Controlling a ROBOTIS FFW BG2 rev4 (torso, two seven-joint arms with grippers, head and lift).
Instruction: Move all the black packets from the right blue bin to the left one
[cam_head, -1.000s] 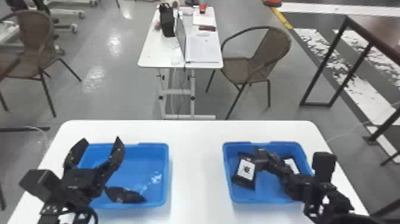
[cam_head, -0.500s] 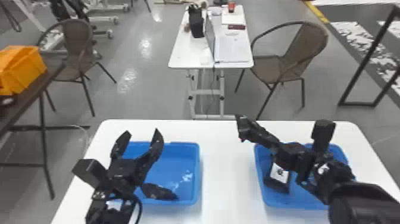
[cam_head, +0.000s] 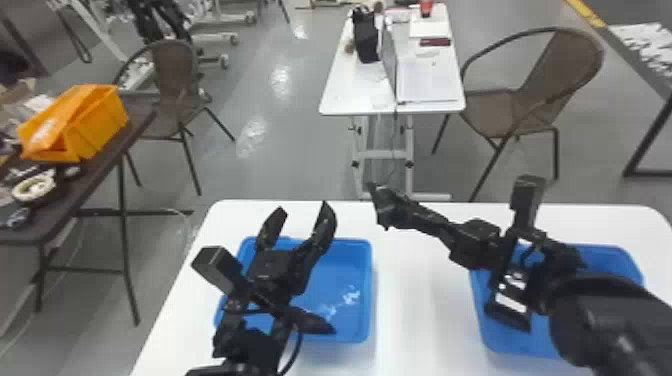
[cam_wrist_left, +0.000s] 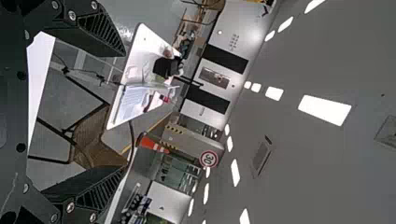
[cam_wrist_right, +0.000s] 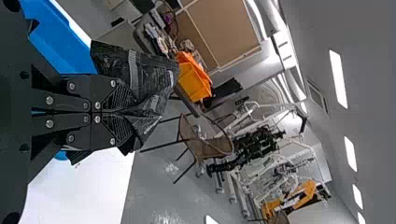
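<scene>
White table (cam_head: 425, 310) spans the lower frame; above its centre the right gripper (cam_wrist_right: 127, 112) pinches a black packet (cam_wrist_right: 152, 77), presumably raised to clear the rim of the left bin (cam_head: 370, 290), lower left, where the left gripper (cam_head: 304, 210) hangs open.

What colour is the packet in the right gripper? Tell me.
The packet is black, seen best in the right wrist view.

Your right hand (cam_head: 404, 212) pinches a crumpled, glossy black packet (cam_wrist_right: 149, 77) above the bench (cam_head: 422, 280), between bins. You have a white-labelled packet (cam_head: 505, 315) in the right blue bin (cam_head: 612, 262), a dark packet (cam_head: 312, 321) lying in the open left one (cam_head: 352, 262).
</scene>
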